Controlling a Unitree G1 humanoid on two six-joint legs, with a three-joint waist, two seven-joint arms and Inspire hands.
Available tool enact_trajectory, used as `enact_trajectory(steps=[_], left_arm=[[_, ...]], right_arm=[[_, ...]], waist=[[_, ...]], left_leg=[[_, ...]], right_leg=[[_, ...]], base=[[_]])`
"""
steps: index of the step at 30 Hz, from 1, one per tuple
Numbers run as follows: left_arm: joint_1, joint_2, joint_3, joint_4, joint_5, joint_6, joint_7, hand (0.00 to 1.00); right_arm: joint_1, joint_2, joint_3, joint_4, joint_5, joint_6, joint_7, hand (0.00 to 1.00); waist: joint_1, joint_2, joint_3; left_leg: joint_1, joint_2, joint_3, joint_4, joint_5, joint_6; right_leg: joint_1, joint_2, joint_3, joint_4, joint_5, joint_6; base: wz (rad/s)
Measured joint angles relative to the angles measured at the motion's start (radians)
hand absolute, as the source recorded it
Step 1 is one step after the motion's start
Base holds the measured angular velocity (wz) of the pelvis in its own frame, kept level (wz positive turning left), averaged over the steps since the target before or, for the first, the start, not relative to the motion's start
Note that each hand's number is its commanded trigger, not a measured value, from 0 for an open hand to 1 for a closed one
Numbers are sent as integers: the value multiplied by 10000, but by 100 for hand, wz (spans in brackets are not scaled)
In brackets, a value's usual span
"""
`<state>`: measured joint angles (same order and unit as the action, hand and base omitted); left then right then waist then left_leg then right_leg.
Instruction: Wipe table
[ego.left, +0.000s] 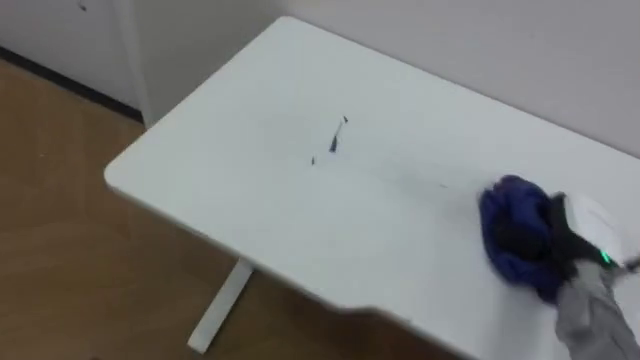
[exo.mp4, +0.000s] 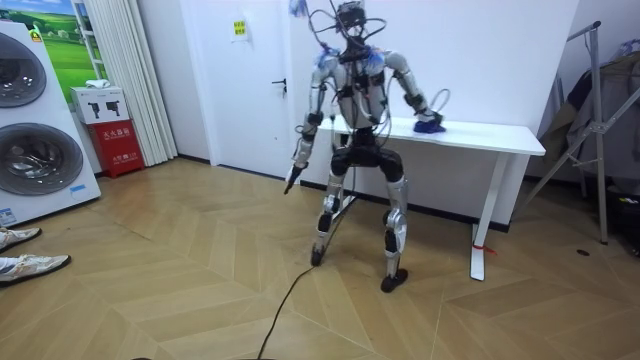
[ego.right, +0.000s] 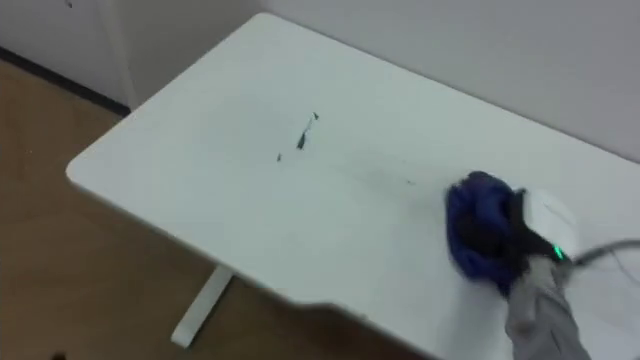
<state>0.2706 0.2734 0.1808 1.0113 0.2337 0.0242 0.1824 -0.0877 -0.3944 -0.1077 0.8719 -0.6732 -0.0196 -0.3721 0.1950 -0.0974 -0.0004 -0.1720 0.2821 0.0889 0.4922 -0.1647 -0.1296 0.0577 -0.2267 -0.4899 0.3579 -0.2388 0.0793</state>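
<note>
Against a pale wall (ego.left: 480, 40) stands the white bench (ego.left: 230, 200), with the robot at its front edge. Dark fingers (ego.left: 522, 238) of the right hand (ego.left: 555, 238) are clenched on a bunched blue cloth (ego.left: 505, 215), pressing it to the bench top near the middle. Further left, toward the left end of the top and well apart from the cloth, sit a few small dark marks (ego.left: 338, 135). The left hand (exo.mp4: 291, 182) hangs by the robot's side. Wiping looks under way, with the marks not yet reached. The next move likely calls for dragging the cloth leftward across the top, keeping it pressed flat until it passes over the marks.
</note>
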Motion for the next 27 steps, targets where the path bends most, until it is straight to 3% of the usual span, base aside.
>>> enact_trajectory(steps=[1, 2, 3, 5, 7, 8, 10, 12, 13, 15, 16, 17, 19, 22, 24, 27], left_arm=[[3, -121, 30, -27, -6, -34, 28, 0], [26, -240, 24, -27, -46, -36, 35, 0], [12, -295, 11, -27, -61, -44, 34, 0], [-74, -470, -14, -23, -69, -124, 76, 0], [-30, -706, 10, -13, -62, -101, 101, 0], [-34, -842, 34, -18, -63, -25, 101, 0], [-42, -1036, 31, -81, -67, 113, 100, 0], [-42, -1185, -11, -300, -81, 292, 102, 0], [110, -1181, -15, -550, -81, 420, 119, 0], [346, -1080, 29, -722, -64, 640, 121, 0], [528, -956, 114, -809, -62, 730, 117, 0], [594, -862, 215, -811, -58, 808, 113, 0], [725, -803, 525, -834, -28, 789, 109, 0], [848, -657, 745, -865, 119, 785, 56, 0], [940, -538, 881, -894, 119, 703, 60, 0], [828, -500, 855, -1127, -78, 503, 52, 0]], right_arm=[[-164, -11, -37, -15, 3, -2, 225, 100], [-390, 14, 140, -103, -7, 7, 479, 100], [-499, 30, 298, -236, -11, 49, 618, 100], [-1087, 49, 1335, -773, -469, 434, 1003, 100], [-1801, 148, 2367, -1206, -998, 675, 1420, 100], [-2246, 406, 2940, -1542, -1386, 715, 1620, 100], [-2893, 885, 3510, -1552, -1613, 623, 1863, 100], [-3024, 929, 3639, -1540, -1568, 334, 1891, 100], [-3058, 913, 3613, -1456, -1480, 295, 1856, 100], [-2967, 770, 3435, -1192, -1134, 207, 1669, 100], [-2819, 700, 3152, -925, -980, 97, 1474, 100], [-2546, 616, 2809, -577, -878, -25, 1151, 100], [-1942, 517, 2162, -264, -663, -249, 703, 100], [-1049, 425, 956, -16, -490, -488, -20, 100], [-731, 369, 539, 155, -265, -516, -220, 100], [-769, 292, 602, 195, -154, -432, -235, 100]], waist=[[18, 82, 106], [155, 157, 168], [252, 193, 174], [727, 360, 232], [1238, 439, 173], [1416, 536, 175], [1530, 623, 167], [1721, 622, 121], [1713, 567, 123], [1626, 439, 103], [1561, 265, 75], [1425, 208, 93], [1071, 157, 117], [504, 132, 101], [458, 187, 83], [441, 312, 21]], left_leg=[[284, -261, 169, 0, -173, 241], [659, -672, 211, -115, -353, 388], [805, -868, 217, -201, -427, 497], [1295, -1297, 214, -798, -560, 679], [1633, -1617, 195, -1552, -554, 685], [1834, -1673, 142, -1922, -510, 704], [2016, -1695, 122, -2194, -391, 637], [2020, -1775, 56, -2445, -346, 644], [1984, -1855, -197, -2579, -337, 632], [1938, -1968, -539, -2634, -321, 653], [1942, -2081, -718, -2641, -318, 661], [2009, -2120, -1024, -2638, -318, 661], [2030, -2176, -1214, -2631, -318, 661], [2111, -2325, -1571, -2625, -319, 663], [2262, -2354, -1564, -2627, -323, 670], [2357, -2351, -1440, -2626, -337, 693]], right_leg=[[24, 125, 136, -65, -71, -521], [4, 204, 336, -139, -53, -829], [-58, 233, 496, -144, -44, -878], [-318, 508, 1261, -153, 16, -1051], [-650, 745, 2009, -95, 112, -1297], [-788, 971, 2263, -165, 180, -1450], [-898, 1095, 2481, -285, 225, -1557], [-941, 1087, 2462, -353, 173, -1708], [-883, 1074, 2446, -462, 185, -1684], [-767, 985, 2372, -486, 273, -1456], [-619, 859, 2275, -495, 326, -915], [-366, 796, 1934, -537, 481, -499], [-64, 700, 1536, -623, 515, -240], [676, 707, 962, -1325, 661, 11], [879, 697, 904, -1447, 684, 52], [964, 699, 911, -1575, 685, 86]], base=[[-39], [-61], [-90], [-101], [-118], [-100], [-31], [20], [59], [60], [58], [65], [71], [52], [2], [-18]])
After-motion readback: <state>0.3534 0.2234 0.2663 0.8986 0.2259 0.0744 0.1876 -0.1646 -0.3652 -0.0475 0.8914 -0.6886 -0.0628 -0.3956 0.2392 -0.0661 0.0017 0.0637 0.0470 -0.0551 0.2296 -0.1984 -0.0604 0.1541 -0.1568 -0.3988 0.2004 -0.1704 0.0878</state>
